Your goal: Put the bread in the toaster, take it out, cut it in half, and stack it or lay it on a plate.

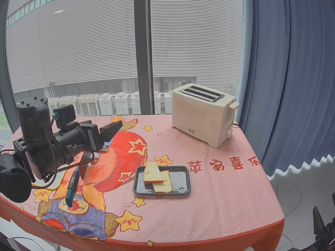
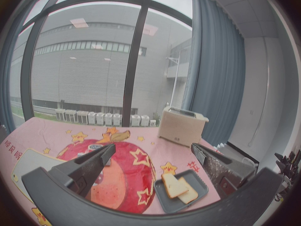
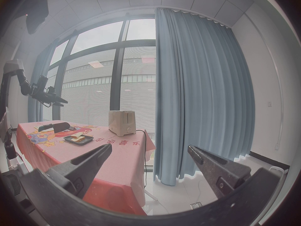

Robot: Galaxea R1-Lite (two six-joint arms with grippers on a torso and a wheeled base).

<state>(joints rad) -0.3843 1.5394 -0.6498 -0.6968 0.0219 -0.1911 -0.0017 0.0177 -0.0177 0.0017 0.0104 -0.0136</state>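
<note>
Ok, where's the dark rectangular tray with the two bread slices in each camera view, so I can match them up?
Head view: the dark rectangular tray lies mid-table on the pink cloth, between the cream toaster and the robot.
Left wrist view: it lies beside the red apple print, nearer the camera than the toaster.
Right wrist view: small and far off on the cloth, beside the toaster.
Shared landmark: the toaster.

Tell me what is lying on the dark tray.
Two bread slices lie on the tray, the upper slice resting partly over the lower slice. The lower slice's covered part is hidden, as is the tray floor beneath both.
</note>
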